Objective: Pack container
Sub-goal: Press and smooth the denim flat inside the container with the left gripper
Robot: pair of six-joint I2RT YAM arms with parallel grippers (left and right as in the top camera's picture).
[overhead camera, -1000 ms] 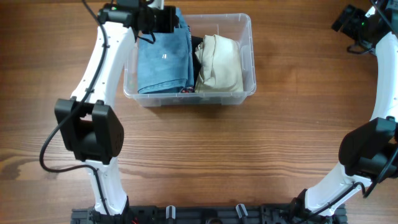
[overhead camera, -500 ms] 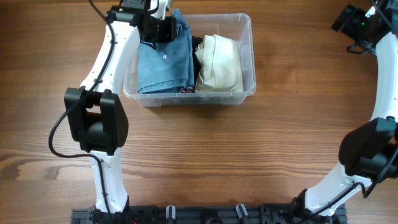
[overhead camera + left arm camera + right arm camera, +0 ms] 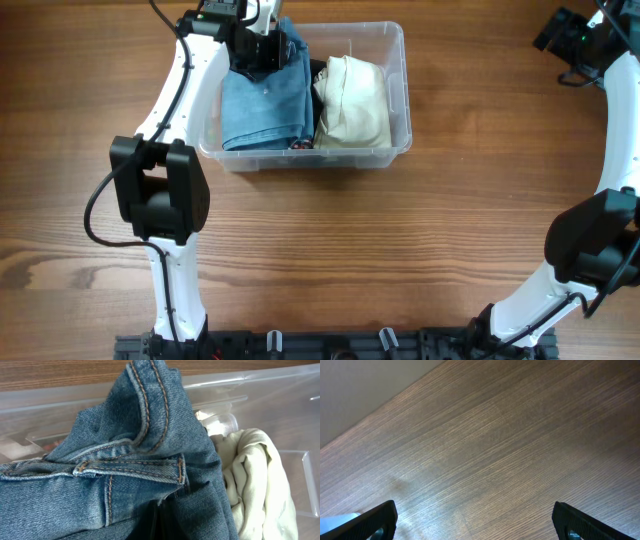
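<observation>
You're on a brown wood table [image 3: 330, 240], its grain running left to right from overhead. There's a darker blotch [image 3: 32, 272] in the wood near the left edge, toward the front. The light is even and soft, with a pale sheen [image 3: 405, 510] on the wood in the right wrist view. Same view, past the table edge: a plain grey surface [image 3: 355, 390], wall or floor, can't tell.

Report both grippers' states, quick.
Left gripper: shut, over the folded blue denim jeans; any grip is hidden.
Right gripper: open, empty, above the brown wooden table.
</observation>
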